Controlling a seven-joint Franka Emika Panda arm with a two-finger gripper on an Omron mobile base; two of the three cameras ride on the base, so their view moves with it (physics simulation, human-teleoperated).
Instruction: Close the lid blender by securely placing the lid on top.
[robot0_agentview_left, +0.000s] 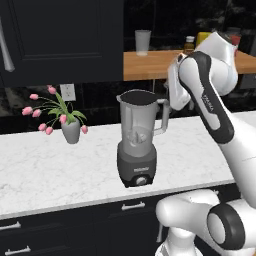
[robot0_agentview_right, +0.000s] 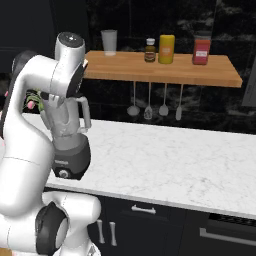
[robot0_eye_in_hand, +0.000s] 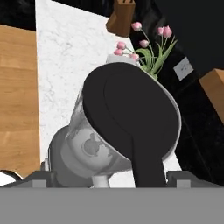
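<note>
While the arm leans in from the side, one blender (robot0_agentview_left: 136, 145) stands on the white marble counter (robot0_agentview_left: 45, 170), and one lid (robot0_eye_in_hand: 131, 120) sits across its mouth. Beside it is one vase of pink tulips (robot0_agentview_left: 67, 120). On the wooden shelf (robot0_agentview_right: 160, 70) I count one clear cup (robot0_agentview_right: 109, 42) and three containers; four utensils (robot0_agentview_right: 155, 102) hang beneath. The lid is a flat matte-black disc with a tab off one edge; the jar is translucent grey with a side handle, on a dark base with a round knob. The gripper (robot0_eye_in_hand: 107, 177) hovers above it, fingers spread wide, holding nothing.
</note>
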